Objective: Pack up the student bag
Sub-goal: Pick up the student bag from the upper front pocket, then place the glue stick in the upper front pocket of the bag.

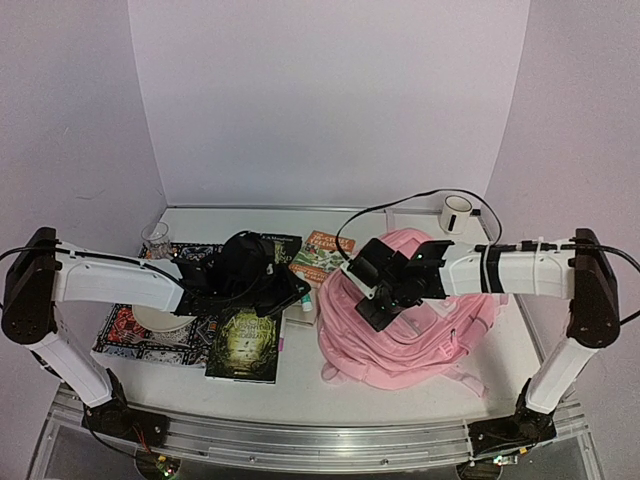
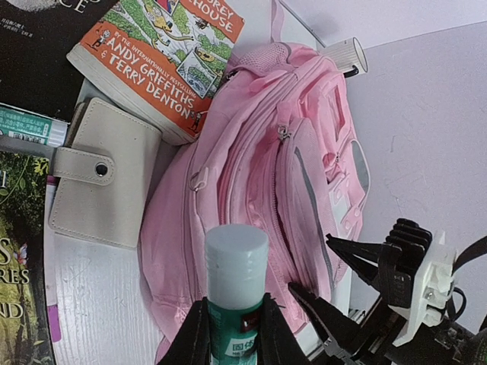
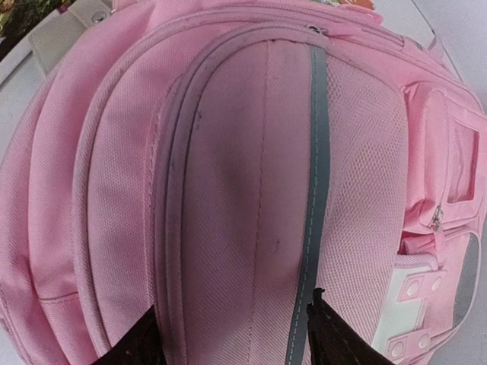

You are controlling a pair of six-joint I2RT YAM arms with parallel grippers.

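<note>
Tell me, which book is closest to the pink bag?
The orange cartoon book, marked Andy Griffiths and Terry Denton: it lies right beside the student bag, while the green forest book sits farther off.

White surface (image 1: 300,395): student bag (image 1: 420,335) is laid flat at right, front pockets up. A white mug (image 1: 457,213) is stood at the far right, a clear glass (image 1: 155,238) at the far left. A patterned cloth (image 1: 125,335) is laid at left, with a green book (image 1: 243,345) just beside it, near centre. An orange paperback (image 1: 322,252) and a dark book (image 1: 283,243) are placed far centre. A cream wallet (image 2: 103,179) is laid between paperback and green book, against the bag.
</note>
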